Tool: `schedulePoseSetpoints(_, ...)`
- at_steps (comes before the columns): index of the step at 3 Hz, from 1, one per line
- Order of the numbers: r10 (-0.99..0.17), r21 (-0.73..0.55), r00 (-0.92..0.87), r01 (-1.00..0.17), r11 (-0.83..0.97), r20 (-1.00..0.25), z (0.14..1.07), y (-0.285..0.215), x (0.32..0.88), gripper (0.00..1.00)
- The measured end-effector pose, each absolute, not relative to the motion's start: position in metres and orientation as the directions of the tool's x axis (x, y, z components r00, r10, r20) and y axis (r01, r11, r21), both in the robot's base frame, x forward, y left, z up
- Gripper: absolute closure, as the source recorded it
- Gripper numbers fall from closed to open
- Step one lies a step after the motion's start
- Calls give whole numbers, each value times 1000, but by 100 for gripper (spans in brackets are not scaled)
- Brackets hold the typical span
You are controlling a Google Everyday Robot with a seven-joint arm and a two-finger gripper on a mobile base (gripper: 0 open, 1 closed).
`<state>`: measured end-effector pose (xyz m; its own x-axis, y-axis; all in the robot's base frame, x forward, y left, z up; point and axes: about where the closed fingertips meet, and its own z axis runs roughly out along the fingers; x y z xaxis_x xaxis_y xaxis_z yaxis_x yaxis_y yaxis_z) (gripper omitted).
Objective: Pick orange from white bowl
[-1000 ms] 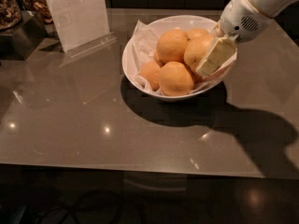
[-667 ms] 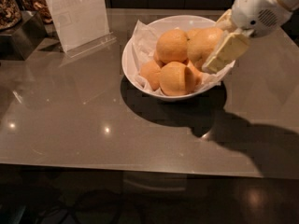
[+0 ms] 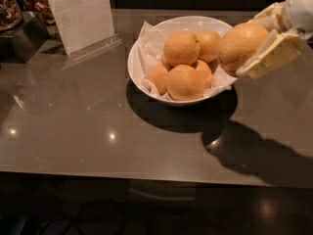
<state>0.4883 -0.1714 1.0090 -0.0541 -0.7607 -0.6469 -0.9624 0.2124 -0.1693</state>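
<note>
At ten o'clock I see a sign stand (image 3: 80,13) on the glossy grey counter (image 3: 98,131) — light spots glint on it, dark room behind. The white bowl (image 3: 139,77) sits at centre. At two o'clock my claw (image 3: 249,49) is clamped on the orange (image 3: 237,39) — beside the rim.

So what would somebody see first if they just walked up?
The big orange gripped in the pale tool at the upper right, held just above the right rim of the white bowl. Next, the pile of oranges in that paper-lined bowl, at the middle of the shiny dark table.
</note>
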Motion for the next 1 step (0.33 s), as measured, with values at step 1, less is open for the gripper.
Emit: schedulePoseSetpoints(1, -741, -180, -21, -965, 191, -671, 1013, -177, 475, 100)
